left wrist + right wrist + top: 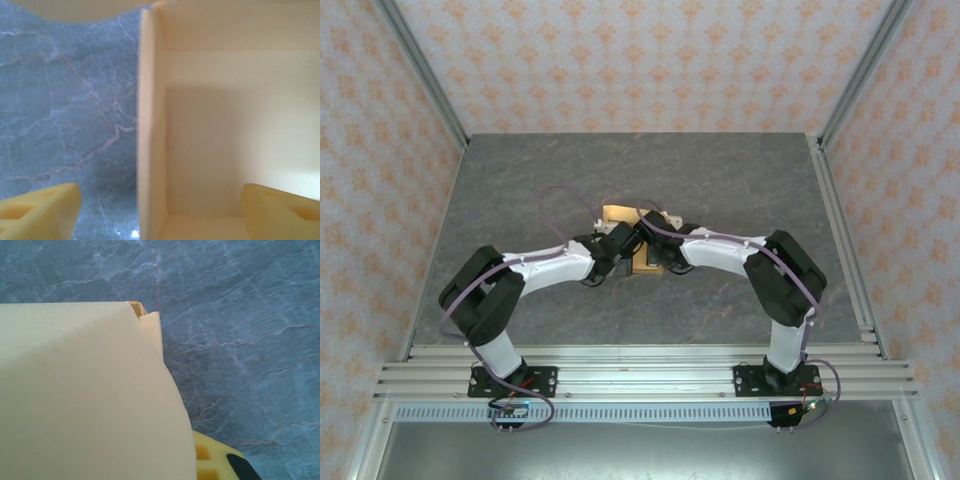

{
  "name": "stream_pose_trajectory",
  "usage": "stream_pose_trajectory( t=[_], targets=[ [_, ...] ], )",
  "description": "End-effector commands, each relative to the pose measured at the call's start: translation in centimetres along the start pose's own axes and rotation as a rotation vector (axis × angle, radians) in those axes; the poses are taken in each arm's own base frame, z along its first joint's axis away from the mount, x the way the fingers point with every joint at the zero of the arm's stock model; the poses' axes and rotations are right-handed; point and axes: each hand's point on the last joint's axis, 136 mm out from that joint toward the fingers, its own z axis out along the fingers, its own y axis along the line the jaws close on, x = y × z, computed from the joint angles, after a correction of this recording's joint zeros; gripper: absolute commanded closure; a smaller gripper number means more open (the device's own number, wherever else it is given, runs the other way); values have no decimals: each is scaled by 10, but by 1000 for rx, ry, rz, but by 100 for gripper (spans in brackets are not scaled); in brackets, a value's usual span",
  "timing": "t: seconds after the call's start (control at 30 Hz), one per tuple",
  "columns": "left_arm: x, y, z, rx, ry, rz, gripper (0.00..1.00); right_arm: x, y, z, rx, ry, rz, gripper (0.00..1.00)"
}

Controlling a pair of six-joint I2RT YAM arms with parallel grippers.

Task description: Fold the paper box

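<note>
grey marble-veined bench (pixel 740 190), shut in by walls of peach-patterned wallpaper (pixel 650 60) and slanting aluminium frame posts (pixel 420 70). ribbed aluminium rail (pixel 640 365) along the near edge carries both bases.

thin tan-orange kraft-card paper box (pixel 617 215) sits mid-bench, partly stood up. from above, the black-and-white left arm (pixel 545 268) and right arm (pixel 730 255) meet right over it. their wrists cover most of the card, leaving a back corner and a front strip in sight.

left wrist view: paper box (pixel 215 125) looks washed-out cream, one upright side wall seen edge-on, floor and back wall to its right. yellow left fingers (pixel 45 212) spread wide, one over bare bench outside that wall, the other over the box interior, wall between them. nothing gripped; no contact that i can make out.

right wrist view: a broad curved flap of the paper box (pixel 75 390) blocks the left and lower frame, a small folded tab poking out at its top corner. right fingers (pixel 212 465) closed; a yellow corner with a black pad peeks from under the flap's edge. card pinched between them or not: cannot tell, the flap hides the tips.

box outline and flap count hard to make out: close views overexposed, top view too small.
</note>
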Motion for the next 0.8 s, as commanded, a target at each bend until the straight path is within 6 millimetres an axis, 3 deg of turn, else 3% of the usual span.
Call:
stream_pose_trajectory(
  t=[0.0, 0.17, 0.43, 0.63, 0.77],
  targets=[
    [-20, -25, -32, 189, -91, -37, 10, 31, -18, 8, 120, 82, -107, 95],
    [-8, -23, -65, 319, -86, -12, 0, 26, -14, 7, 125, 86, -118, 95],
    [2, 21, -100, 278, -141, -31, 0, 28, -14, 2, 114, 97, -121, 94],
    [-19, 61, -149, 279, -319, -121, 13, 30, -12, -10, 66, 104, -131, 80],
    [-33, 86, -158, 218, -350, -132, 17, 28, -6, -17, 27, 97, -141, 64]
  ],
)
